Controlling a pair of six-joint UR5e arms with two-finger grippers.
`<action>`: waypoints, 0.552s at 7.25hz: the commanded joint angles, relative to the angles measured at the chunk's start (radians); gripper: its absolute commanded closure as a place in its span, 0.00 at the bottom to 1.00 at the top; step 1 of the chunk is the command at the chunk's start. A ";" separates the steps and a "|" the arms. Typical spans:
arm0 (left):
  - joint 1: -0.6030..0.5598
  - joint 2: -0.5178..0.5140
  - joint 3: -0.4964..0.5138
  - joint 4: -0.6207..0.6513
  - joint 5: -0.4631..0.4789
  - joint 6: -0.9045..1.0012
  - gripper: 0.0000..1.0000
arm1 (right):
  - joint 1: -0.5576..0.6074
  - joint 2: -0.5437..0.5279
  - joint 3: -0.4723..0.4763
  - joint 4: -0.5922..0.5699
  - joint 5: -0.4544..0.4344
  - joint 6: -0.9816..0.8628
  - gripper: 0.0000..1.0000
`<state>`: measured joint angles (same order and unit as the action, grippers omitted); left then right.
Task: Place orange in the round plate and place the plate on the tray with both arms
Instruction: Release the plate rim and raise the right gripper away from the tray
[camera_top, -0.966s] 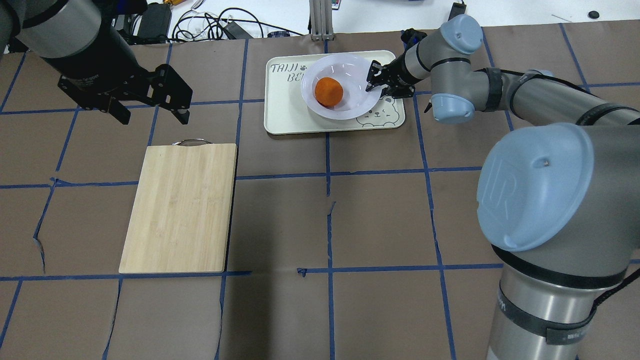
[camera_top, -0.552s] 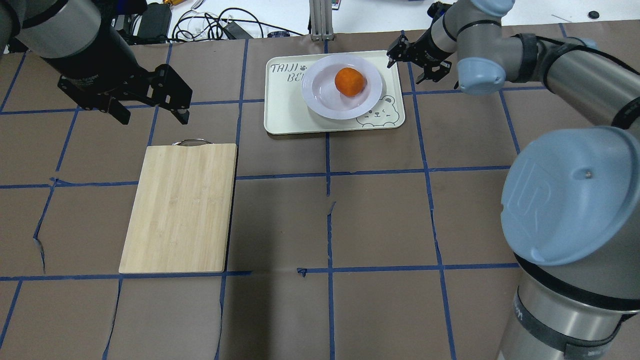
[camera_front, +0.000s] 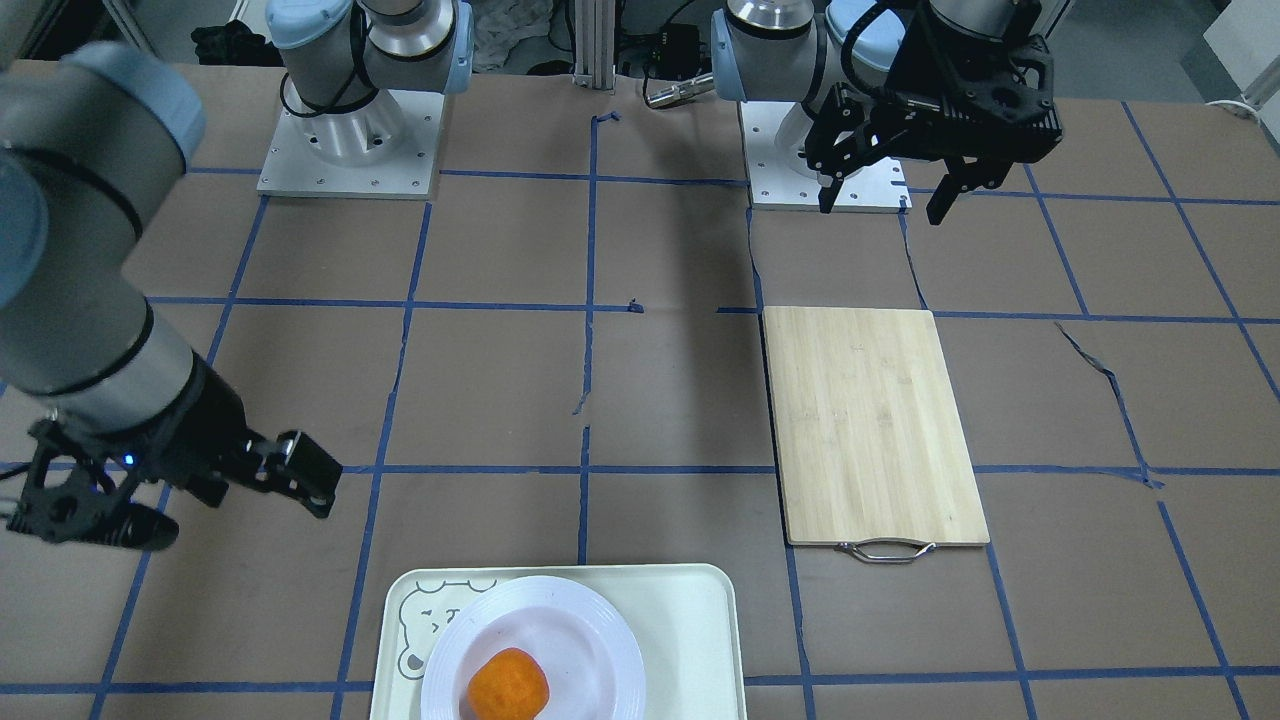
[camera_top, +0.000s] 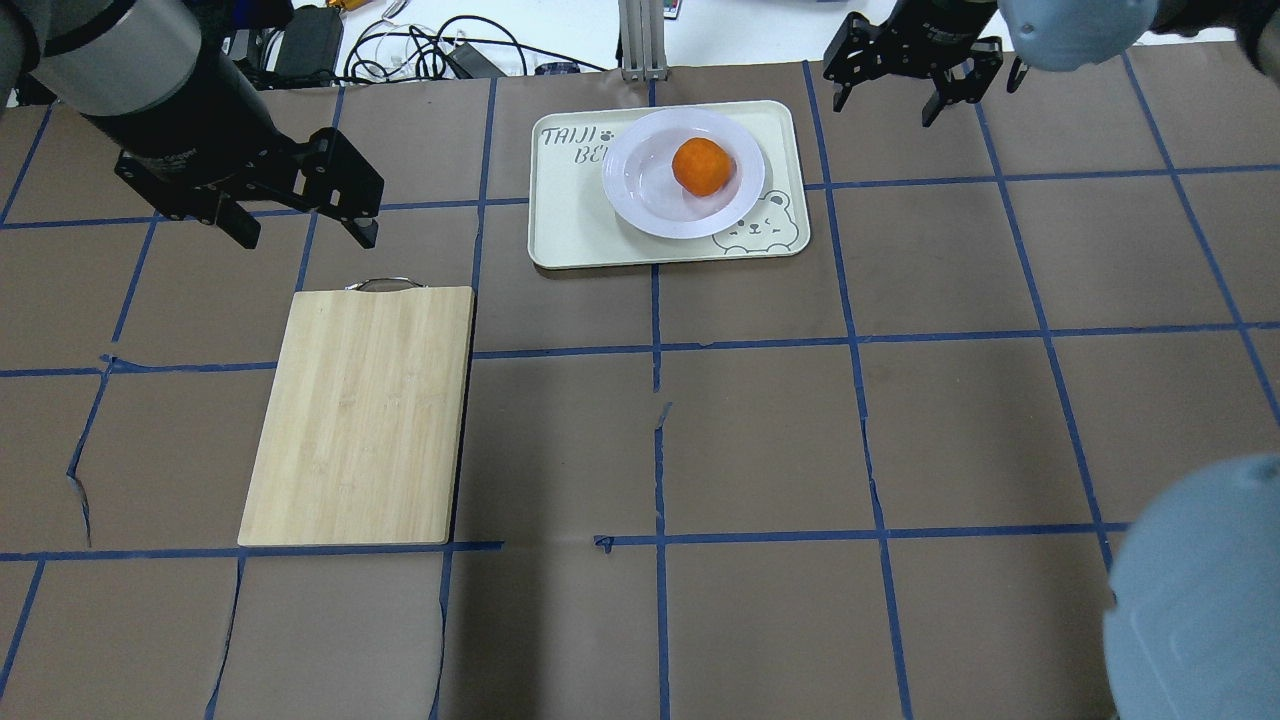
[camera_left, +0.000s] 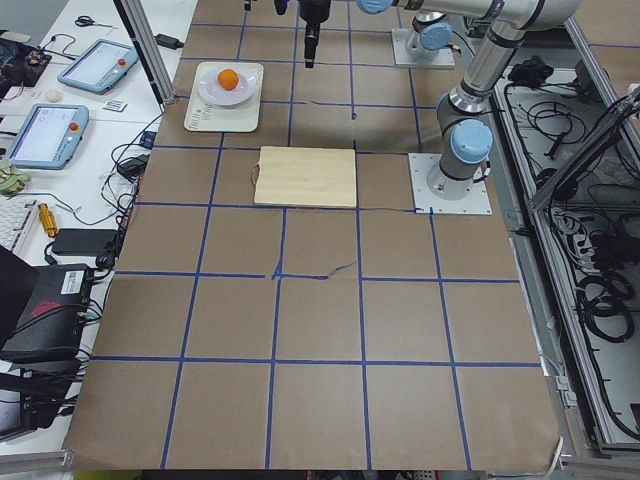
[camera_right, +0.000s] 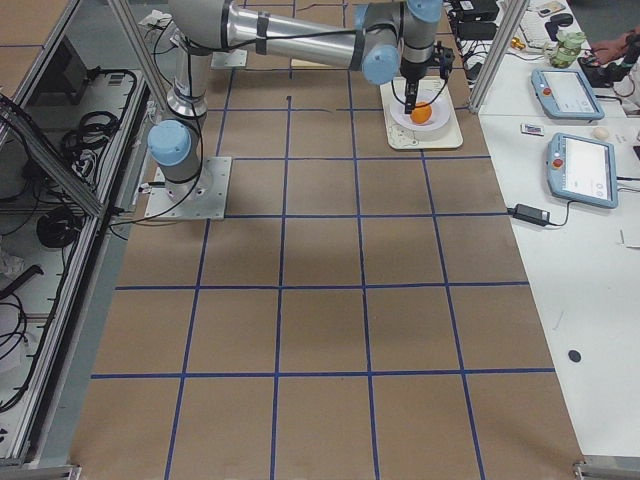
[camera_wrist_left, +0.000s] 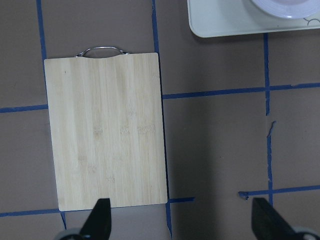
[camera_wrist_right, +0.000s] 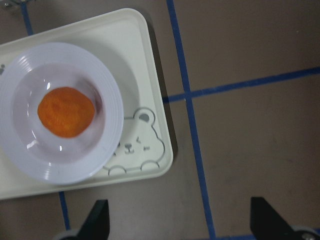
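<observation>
The orange (camera_top: 700, 166) lies in the sunken centre of the white round plate (camera_top: 625, 190). The plate rests flat on the cream-green tray (camera_top: 570, 240), near its bear-face corner. My right gripper (camera_top: 884, 110) hangs open and empty, raised beyond the tray's right end, clear of the plate. The right wrist view looks down on the orange (camera_wrist_right: 66, 112), the plate (camera_wrist_right: 107, 100) and the tray (camera_wrist_right: 145, 60). My left gripper (camera_top: 308, 240) is open and empty, hovering high above the cutting board's area. It also shows in the front view (camera_front: 880, 210).
A bamboo cutting board (camera_top: 360, 415) with a metal handle lies left of centre, seen whole in the left wrist view (camera_wrist_left: 105, 130). Cables and devices sit beyond the table's far edge (camera_top: 420, 50). Brown paper with blue tape lines covers the table.
The right gripper let go of the plate's rim, then rose and drew back to the right. The plate settled flat and the orange rolled toward its right side. The left arm stayed put.
</observation>
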<state>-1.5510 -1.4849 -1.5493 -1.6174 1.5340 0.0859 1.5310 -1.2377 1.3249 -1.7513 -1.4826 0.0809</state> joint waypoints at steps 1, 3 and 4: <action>-0.001 0.000 0.000 0.001 0.000 0.000 0.00 | 0.024 -0.206 0.037 0.235 -0.080 -0.078 0.00; 0.000 0.000 0.000 0.001 0.000 0.000 0.00 | 0.023 -0.273 0.109 0.237 -0.065 -0.128 0.00; 0.000 0.000 0.000 0.001 0.000 0.000 0.00 | 0.023 -0.264 0.109 0.216 -0.065 -0.118 0.00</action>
<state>-1.5511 -1.4849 -1.5493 -1.6168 1.5340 0.0859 1.5535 -1.4909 1.4203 -1.5225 -1.5519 -0.0329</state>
